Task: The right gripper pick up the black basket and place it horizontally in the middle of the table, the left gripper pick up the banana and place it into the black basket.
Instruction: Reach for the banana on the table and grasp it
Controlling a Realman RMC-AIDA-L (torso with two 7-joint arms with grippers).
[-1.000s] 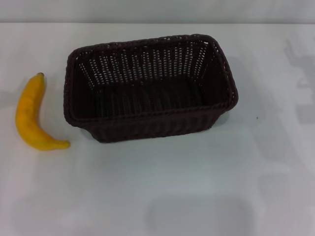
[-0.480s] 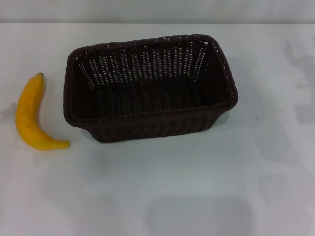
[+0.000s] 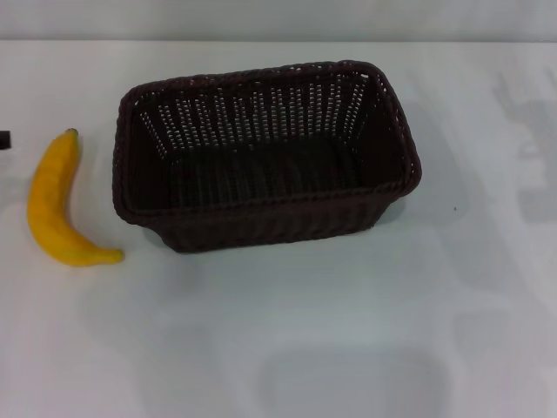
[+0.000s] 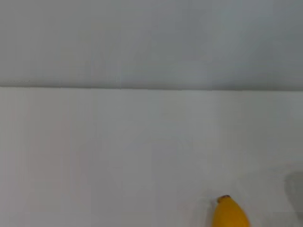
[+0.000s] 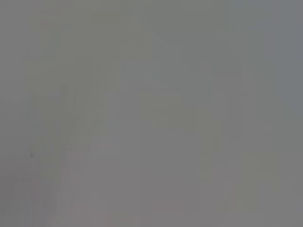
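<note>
The black basket (image 3: 261, 152) stands upright and lengthwise across the middle of the white table (image 3: 348, 331), empty. The yellow banana (image 3: 54, 202) lies on the table to the basket's left, stem end toward the far side. A black tip of my left gripper (image 3: 4, 139) shows at the left edge of the head view, just left of the banana's stem end. The left wrist view shows the banana's end (image 4: 229, 213) on the table (image 4: 118, 151). My right gripper is out of view; the right wrist view shows only plain grey.
The table's far edge (image 3: 278, 40) runs along the top of the head view, with a grey wall behind. Faint shadows lie on the table at the right (image 3: 531, 148).
A black tip of my left gripper has come into the head view at the left edge beside the banana. The basket and banana have not moved.
</note>
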